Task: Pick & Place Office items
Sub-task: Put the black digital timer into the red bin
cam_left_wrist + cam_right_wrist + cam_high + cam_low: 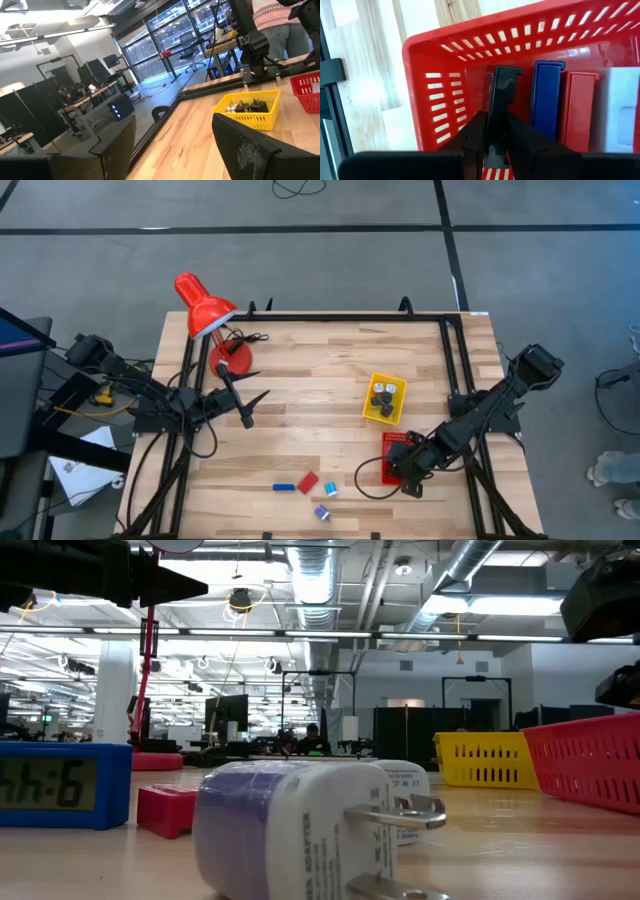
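My right gripper (405,473) reaches down into the red mesh basket (392,442) and is shut on a flat black piece (501,95). In the right wrist view a blue bar (546,100), a red bar (577,110) and a white piece (622,110) stand side by side in the basket. On the table near the front lie a blue bar (284,487), a red block (307,482), a light-blue bit (330,490) and a white-and-purple plug (322,512). My left gripper (250,402) is open and empty, above the table left of centre. My right gripper pinches the black piece between its two fingers (472,135), on its two flat faces at the end nearer the wrist (496,131). The fingers come from above, pointing down into the basket, along the piece. Its free end (507,72) sticks out past the fingertips, next to the blue bar.
A yellow tray (397,384) holding several black pieces stands just beyond the basket. A red desk lamp (205,307) stands at the far left with its base (236,360) near my left gripper. Black frame rails (455,360) run along the table's sides. The table's middle is bare wood.
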Motion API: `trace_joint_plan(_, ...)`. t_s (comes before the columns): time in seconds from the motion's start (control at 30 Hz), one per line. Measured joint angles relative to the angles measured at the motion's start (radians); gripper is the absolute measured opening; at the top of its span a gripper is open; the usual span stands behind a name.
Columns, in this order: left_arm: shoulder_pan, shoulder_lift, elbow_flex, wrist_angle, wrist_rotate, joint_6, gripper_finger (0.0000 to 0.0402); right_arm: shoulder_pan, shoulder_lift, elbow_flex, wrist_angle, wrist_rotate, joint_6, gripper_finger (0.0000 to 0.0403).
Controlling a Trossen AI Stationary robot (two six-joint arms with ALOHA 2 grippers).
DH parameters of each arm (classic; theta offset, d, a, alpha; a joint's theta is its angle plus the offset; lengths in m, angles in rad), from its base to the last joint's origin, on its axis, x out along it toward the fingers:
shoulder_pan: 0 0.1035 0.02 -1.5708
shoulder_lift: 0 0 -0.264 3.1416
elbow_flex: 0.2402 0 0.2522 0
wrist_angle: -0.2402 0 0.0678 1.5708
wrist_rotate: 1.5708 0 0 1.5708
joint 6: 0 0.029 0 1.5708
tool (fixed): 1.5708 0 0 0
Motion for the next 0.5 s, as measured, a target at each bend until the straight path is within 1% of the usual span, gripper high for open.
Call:
trace_joint_plan(0.27,0.000,0.000,0.000,0.000,0.000,0.000,0.0255,0.000,-0.030,-0.006,0.022,-0.005,0.000,0.0057)
trace_joint_plan(0.5,0.000,0.000,0.000,0.000,0.000,0.000,0.0255,0.000,-0.030,-0.006,0.030,-0.006,0.006,0.0060)
